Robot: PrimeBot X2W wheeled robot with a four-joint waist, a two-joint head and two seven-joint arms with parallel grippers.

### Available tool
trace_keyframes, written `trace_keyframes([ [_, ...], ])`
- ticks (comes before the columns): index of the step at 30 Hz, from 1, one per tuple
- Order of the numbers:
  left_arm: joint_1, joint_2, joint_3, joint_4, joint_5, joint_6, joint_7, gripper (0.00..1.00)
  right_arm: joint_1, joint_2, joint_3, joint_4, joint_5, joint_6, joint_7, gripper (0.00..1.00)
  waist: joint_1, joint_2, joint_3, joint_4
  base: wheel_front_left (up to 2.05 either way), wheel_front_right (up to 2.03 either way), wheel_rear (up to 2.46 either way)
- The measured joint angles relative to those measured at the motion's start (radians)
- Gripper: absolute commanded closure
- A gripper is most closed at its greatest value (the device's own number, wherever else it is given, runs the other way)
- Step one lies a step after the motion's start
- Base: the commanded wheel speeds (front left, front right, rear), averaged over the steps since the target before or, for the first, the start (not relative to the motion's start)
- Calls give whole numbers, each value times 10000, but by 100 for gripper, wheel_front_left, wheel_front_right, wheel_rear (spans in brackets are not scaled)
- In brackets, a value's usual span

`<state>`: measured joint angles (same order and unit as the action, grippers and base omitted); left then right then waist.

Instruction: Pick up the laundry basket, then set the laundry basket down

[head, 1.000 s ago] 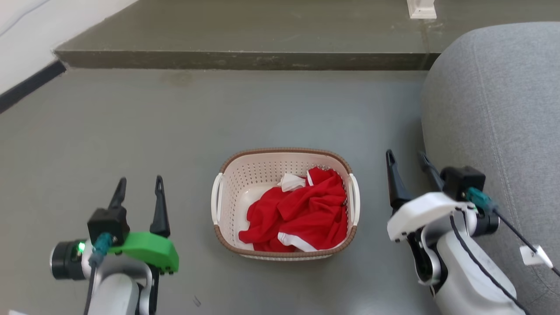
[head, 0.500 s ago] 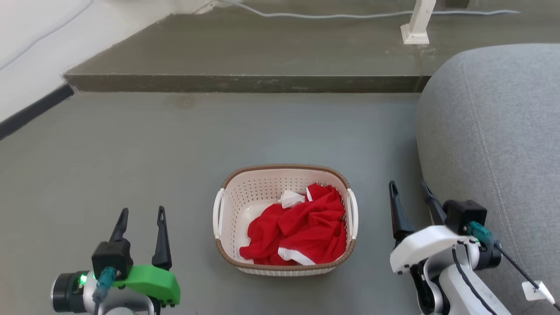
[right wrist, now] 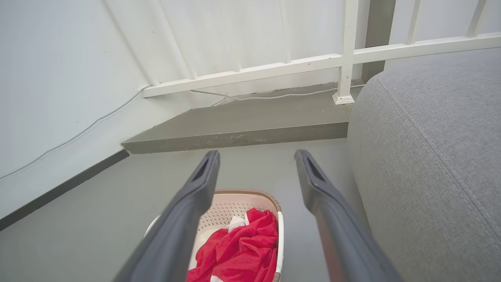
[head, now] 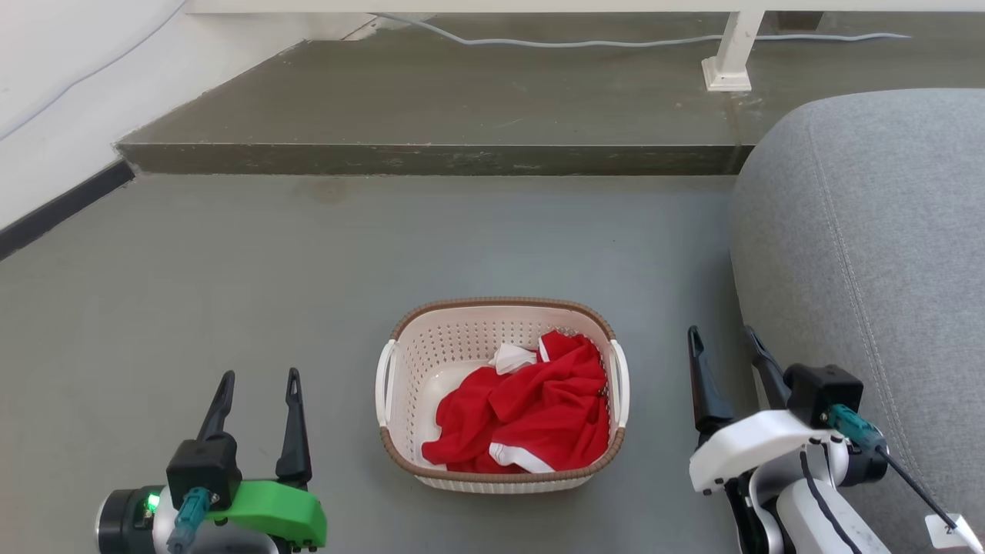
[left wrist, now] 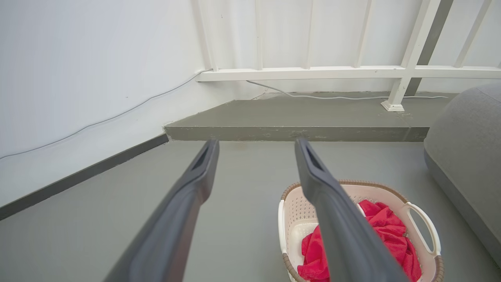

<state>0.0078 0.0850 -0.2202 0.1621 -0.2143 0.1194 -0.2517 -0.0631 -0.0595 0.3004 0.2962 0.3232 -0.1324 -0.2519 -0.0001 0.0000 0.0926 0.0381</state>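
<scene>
Here, in the head view, one basket point(head: 454, 342) is sitting on the floor point(head: 231, 254), holding one red-and-white garment point(head: 531, 408), between the left gripper point(head: 261, 374) and the right gripper point(head: 722, 332), both standing spread apart, gripping nothing. The left wrist view is adding one white railing point(left wrist: 313, 73) beyond the step point(left wrist: 293, 133). The right wrist view is showing the grey sofa point(right wrist: 430, 156) alongside.
</scene>
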Motion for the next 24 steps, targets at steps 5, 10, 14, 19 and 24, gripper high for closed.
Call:
trace_keyframes([
  [5, 35, -25, 128, -167, 67, 0, 0, 0, 164, 17, -46, -127, -88, -2, 0, 0, 0, 0, -6, 6, 0, 0, 0],
  [10, 255, -59, 219, -286, 65, 0, 0, 0, 230, 31, -75, -293, -165, 0, 0, 0, 0, 0, 8, 13, 0, 0, 0],
  [14, 342, -77, 267, -410, 67, 0, 0, 0, 318, 35, -121, -393, -171, -2, 0, 0, 0, 0, 26, 16, 0, 0, 0],
  [19, 385, -142, 211, -77, 50, -4, 44, 100, 413, 38, -113, -174, -190, 0, 6, 100, 0, 0, 34, 17, 0, 0, 0],
  [24, 422, -213, 174, 184, -81, -48, 48, 100, 733, 36, -81, 50, -92, 2, 33, 100, 0, 0, 34, 15, 0, 0, 0],
])
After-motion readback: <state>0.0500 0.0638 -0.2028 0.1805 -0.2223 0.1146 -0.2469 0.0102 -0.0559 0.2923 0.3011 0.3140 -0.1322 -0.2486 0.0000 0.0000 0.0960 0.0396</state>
